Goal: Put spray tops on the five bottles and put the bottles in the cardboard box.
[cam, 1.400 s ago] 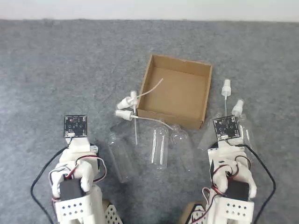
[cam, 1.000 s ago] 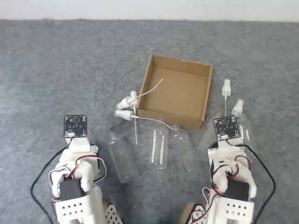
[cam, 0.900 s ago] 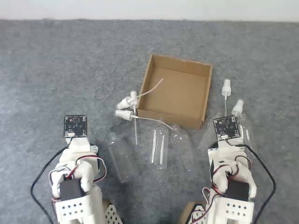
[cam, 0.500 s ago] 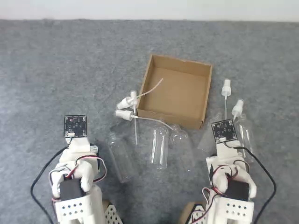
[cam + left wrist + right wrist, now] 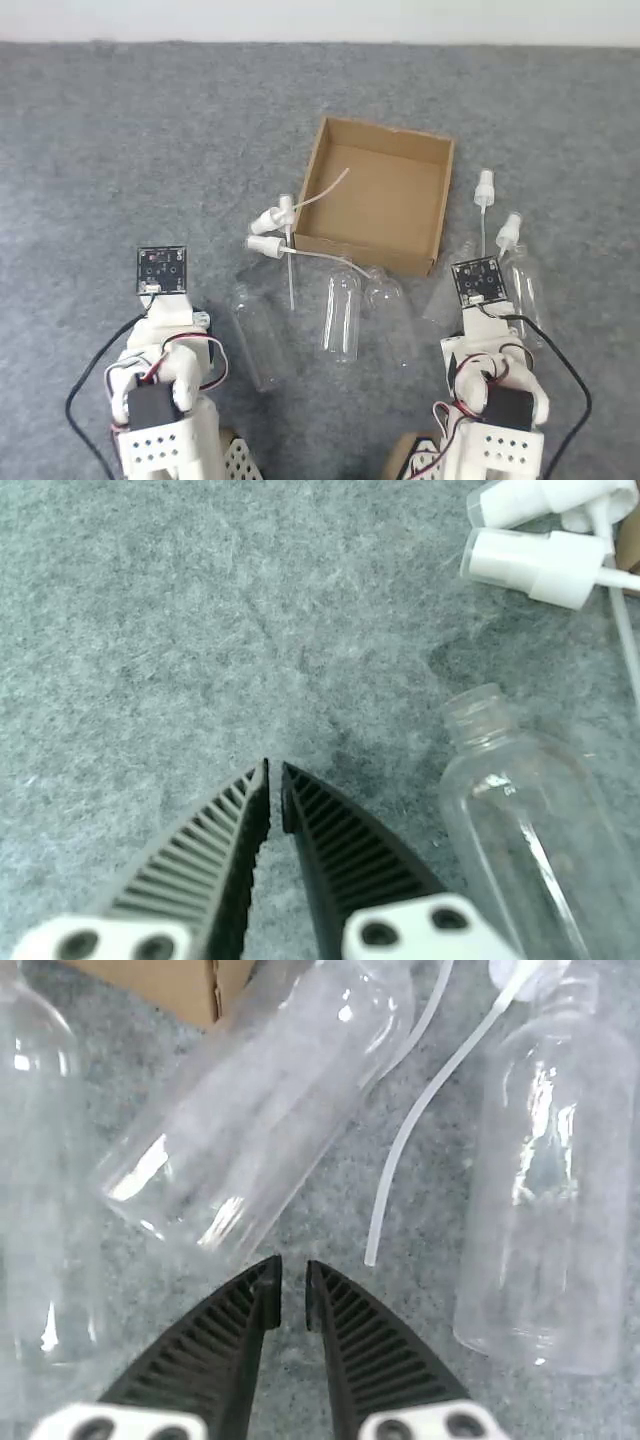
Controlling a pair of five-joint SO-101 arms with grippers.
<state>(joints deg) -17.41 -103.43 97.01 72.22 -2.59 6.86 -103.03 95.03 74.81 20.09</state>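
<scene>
Right arm (image 5: 492,375) has shifted slightly inward, uncovering more of the uncapped bottle (image 5: 524,285) beside it. Left arm (image 5: 165,370) and all loose items are unchanged.

Tool state: the right gripper (image 5: 290,1275) has its jaws drawn nearly together, a slim gap between them, grasping nothing. It hangs low over the grey carpet (image 5: 120,150), just short of a clear bottle lying diagonally (image 5: 265,1110) and a loose dip tube (image 5: 420,1130). The left gripper (image 5: 275,775) is likewise closed up and empty, beside an open-necked bottle (image 5: 535,820).

Task items: the cardboard box (image 5: 370,252) sits open beyond the arms and holds no bottle. One tube from the three loose spray tops (image 5: 268,232) at its near corner trails over the wall. Two more loose spray tops lie to the box's other side. Two further uncapped bottles (image 5: 340,312) lie on their sides just in front of the box.

Assessment: the layout appears staged, with bottles and tops laid flat between arms and box so either arm can reach them. No bottle is fitted with its top, so work is at an early stage. The closed, low grippers suggest a resting pose rather than an approach. Either must open before any pickup.
</scene>
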